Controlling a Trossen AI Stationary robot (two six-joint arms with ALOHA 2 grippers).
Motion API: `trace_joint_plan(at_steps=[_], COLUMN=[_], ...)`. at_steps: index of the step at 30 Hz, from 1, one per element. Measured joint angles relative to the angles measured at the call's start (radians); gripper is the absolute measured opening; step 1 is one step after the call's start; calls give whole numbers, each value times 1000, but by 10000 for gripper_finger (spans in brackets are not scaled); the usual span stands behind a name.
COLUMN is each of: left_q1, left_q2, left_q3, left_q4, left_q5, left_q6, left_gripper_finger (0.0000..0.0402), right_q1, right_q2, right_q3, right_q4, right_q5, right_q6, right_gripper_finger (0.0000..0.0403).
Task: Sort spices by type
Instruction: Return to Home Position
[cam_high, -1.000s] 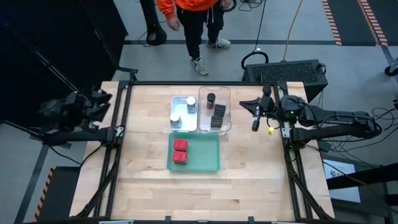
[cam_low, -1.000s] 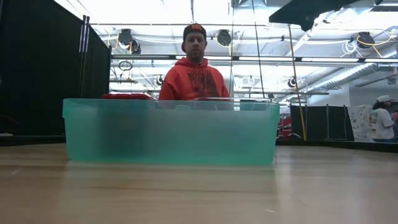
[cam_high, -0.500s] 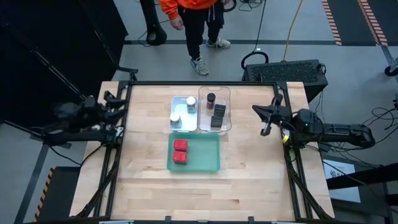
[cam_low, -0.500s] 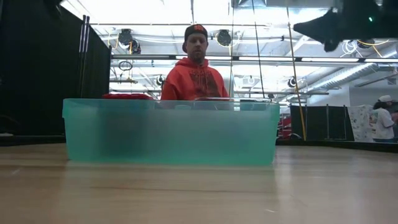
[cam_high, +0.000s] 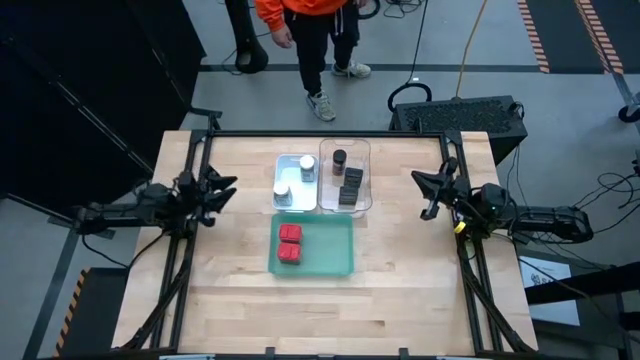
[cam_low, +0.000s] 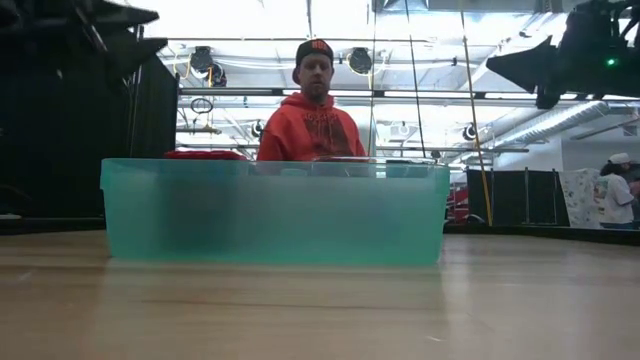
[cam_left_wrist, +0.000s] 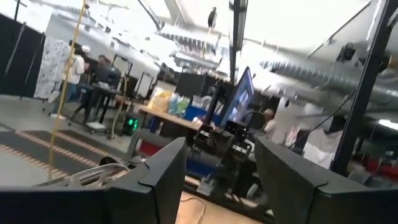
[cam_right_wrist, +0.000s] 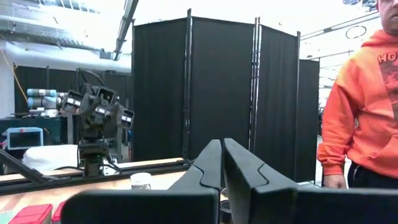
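Note:
In the high view, two red boxy tins (cam_high: 290, 243) lie in the green tray (cam_high: 335, 250). Two white-lidded jars (cam_high: 307, 167) (cam_high: 282, 190) stand in the white tray (cam_high: 293, 160). The brown dark-lidded jar (cam_high: 340, 158) and two dark grey tins (cam_high: 350, 186) sit in the clear tray (cam_high: 362, 150). My left gripper (cam_high: 218, 190) (cam_left_wrist: 221, 146) hovers open over the table's left edge. My right gripper (cam_high: 432, 192) (cam_right_wrist: 222, 144) hovers shut near the right edge. Each is well clear of the trays. The right wrist view shows a red tin (cam_right_wrist: 31, 214) and a white-lidded jar (cam_right_wrist: 141, 180).
The three trays cluster at the table's middle and far half. In the low view the green tray (cam_low: 275, 210) fills the foreground and hides the others. A person in an orange hoodie (cam_low: 312, 125) stands beyond the far edge. Bare wood lies on the near half and both sides.
My left arm has swung in from beyond the left edge, toward the table's right and near side, so its gripper now hangs over the left edge. My right gripper has drawn back from the clear tray toward the right edge. The spices and trays have stayed put.

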Motion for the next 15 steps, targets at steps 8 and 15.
trace_joint_plan(at_steps=[8,15], left_q1=[0,0], left_q2=[0,1], left_q3=[-49,-49], left_q4=[-10,-73], left_q5=[-92,-90], left_q6=[38,38], left_gripper_finger=[196,196], right_q1=[0,0], right_q2=[-1,-1], right_q3=[0,0], right_q4=[-78,-173], right_q5=[-3,-4], right_q6=[19,22], right_gripper_finger=[0,0])
